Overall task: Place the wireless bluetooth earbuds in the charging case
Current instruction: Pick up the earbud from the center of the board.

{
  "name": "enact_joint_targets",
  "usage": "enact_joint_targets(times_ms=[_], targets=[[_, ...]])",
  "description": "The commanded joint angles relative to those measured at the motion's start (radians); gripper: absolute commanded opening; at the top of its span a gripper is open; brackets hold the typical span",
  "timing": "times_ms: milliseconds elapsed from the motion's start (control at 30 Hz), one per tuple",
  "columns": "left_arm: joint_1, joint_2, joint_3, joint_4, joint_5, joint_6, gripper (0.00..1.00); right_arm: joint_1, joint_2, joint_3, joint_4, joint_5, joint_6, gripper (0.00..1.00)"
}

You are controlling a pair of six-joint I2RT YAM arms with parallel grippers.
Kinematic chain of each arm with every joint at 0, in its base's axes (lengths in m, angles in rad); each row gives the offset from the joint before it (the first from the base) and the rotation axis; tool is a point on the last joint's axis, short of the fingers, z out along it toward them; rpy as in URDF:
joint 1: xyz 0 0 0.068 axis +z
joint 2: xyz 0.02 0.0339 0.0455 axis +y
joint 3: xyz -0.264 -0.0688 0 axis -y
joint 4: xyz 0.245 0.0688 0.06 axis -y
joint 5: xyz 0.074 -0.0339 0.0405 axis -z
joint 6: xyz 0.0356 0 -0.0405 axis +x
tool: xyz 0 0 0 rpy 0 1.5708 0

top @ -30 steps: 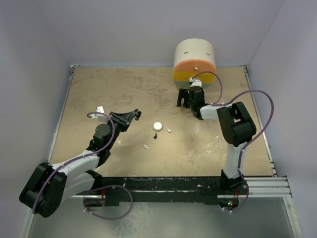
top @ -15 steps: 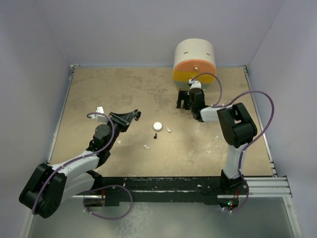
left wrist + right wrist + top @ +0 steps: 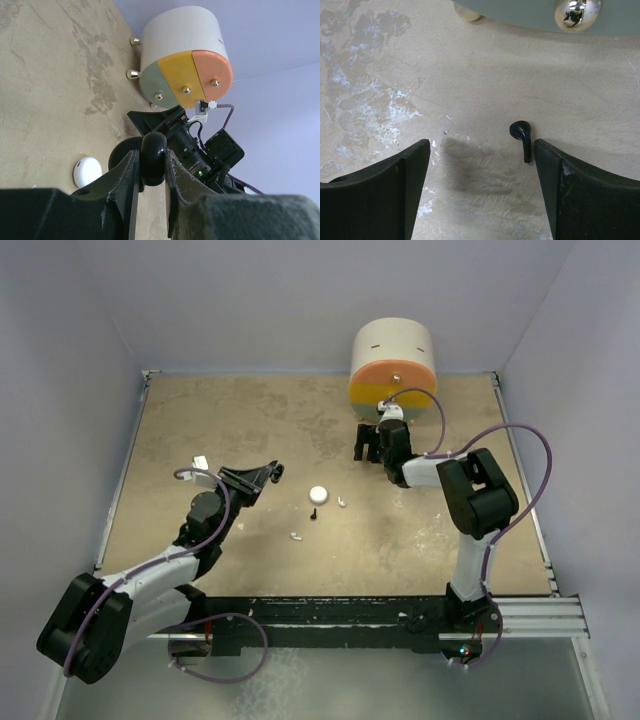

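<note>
My left tool is clenched on a black disc, held edge-on btwn the two fingers, up off the table. A second dark round shape sits just behind it in the left wrist view; can't tell if it's part of the same piece. Below it on the table lies a white disc, approx mid-table in the top view.

My right tool is released, jaws wide, pointing down at the table right in front of the drum w/ orange, yellow & grey-green segments and chrome knobs. One black earbud lies flat btwn its fingers, stem just beside one finger, bud end twd the drum; not gripped.

Other buds out mid-table: 2nd black earbud just near-side of the white disc, one white earbud beside the disc, another white earbud nearer my bases.
</note>
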Motion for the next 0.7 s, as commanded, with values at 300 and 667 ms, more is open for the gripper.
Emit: enact_joint_targets(times_ms=[300,667], targets=[[0.002,-0.007,0.007,0.043,-0.011,0.001,0.00,0.008,-0.013,0.054,-0.146,0.161,0.048,0.82],[0.003,0.002,0.007,0.048,-0.011,-0.001,0.00,0.024,0.044,0.134,-0.233,0.235,-0.004,0.70]])
